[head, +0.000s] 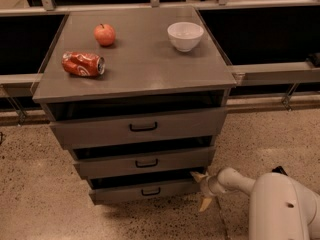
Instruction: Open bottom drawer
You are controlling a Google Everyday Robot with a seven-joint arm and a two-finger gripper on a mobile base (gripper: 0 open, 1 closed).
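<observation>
Bottom drawer (120,194) sits left of the gripper (202,189) — fingers (205,202) spread open, empty, at its right end — handle (150,191) farther left.

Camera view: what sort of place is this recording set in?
Probably a robot test area rather than a home: a grey drawer cabinet stands on speckled floor, staged with an apple, a crushed can and a bowl. The gripper sits low at the right end of the bottom drawer.
</observation>
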